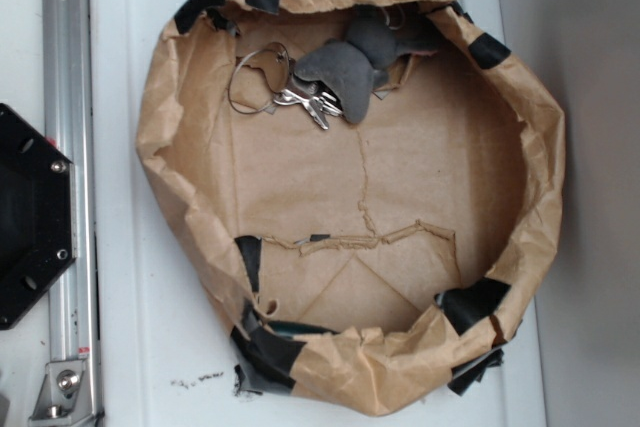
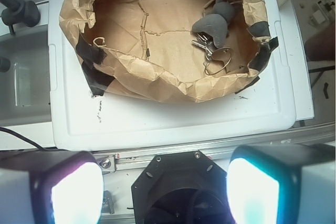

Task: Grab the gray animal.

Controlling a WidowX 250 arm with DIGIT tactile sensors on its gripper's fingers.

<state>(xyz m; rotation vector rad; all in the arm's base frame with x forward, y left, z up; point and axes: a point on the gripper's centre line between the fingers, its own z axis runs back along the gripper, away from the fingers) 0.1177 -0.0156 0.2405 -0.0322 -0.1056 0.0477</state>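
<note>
In the exterior view, a brown paper bag (image 1: 545, 177), rolled down into a wide bowl and patched with black tape, sits on a white lid (image 1: 140, 367). The gray animal (image 1: 345, 72) lies inside the bag against its far wall, its curved lobes spread over the floor. Silver keys (image 1: 312, 103) on a thin wire ring touch the animal's near-left edge. No gripper appears in this view. In the wrist view, the gripper (image 2: 165, 190) hangs well outside the bag, over a black mount (image 2: 178, 182); its two glowing fingers (image 2: 76, 192) stand wide apart with nothing between them. The animal rests in the bag's upper right part, possibly partly under the folded rim, with the keys just below it.
</note>
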